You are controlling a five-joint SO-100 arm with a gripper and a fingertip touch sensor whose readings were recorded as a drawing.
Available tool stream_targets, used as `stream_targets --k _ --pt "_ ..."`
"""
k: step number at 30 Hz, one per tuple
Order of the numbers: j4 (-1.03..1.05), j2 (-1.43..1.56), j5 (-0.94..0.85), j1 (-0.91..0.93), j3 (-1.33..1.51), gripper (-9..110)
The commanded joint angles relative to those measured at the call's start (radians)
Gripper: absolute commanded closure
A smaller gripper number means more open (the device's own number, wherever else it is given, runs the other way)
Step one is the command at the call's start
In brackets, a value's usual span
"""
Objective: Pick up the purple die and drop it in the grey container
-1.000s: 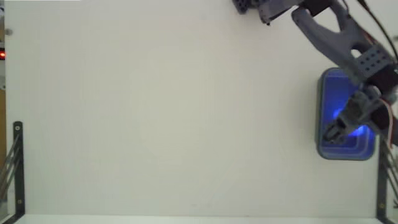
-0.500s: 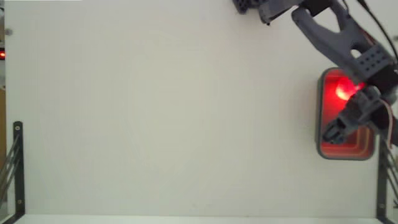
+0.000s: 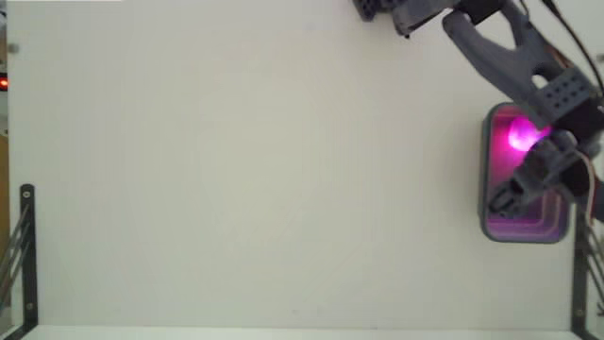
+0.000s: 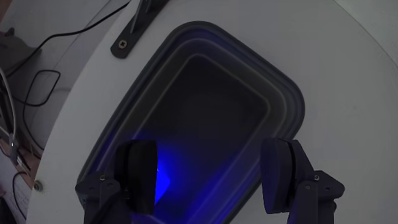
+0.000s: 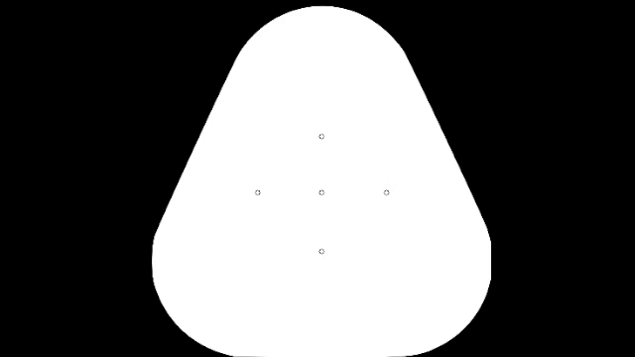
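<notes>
Fingers: the gripper [image 4: 211,177] hung over the grey container [image 4: 283,93] at the bottom of the wrist view, its two fingers [image 4: 140,174] spread wide apart with nothing between them.
Purple die: a glowing spot [image 3: 519,137] lay inside the container, in its upper part at the right edge of the fixed view; its shape could not be made out. In the wrist view the glow showed blue in the hollow beside the left finger.
Container: stood on the white counter [image 3: 264,179], its hollow lit magenta in the fixed view.
Arm: reached down from the upper right of the fixed view, covering part of the container.
</notes>
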Motion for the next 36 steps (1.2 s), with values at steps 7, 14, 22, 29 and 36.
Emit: stream_targets --k 7,14,22,29,36 --pt "0.015 0.175 0.005 0.031 0.054 -9" --pt "0.015 0.243 0.005 0.083 0.122 -9" --pt "0.016 0.336 0.005 0.154 0.214 -9" --pt "0.016 0.432 0.005 0.227 0.309 -9" --pt "0.017 0.534 0.005 0.305 0.410 -9"
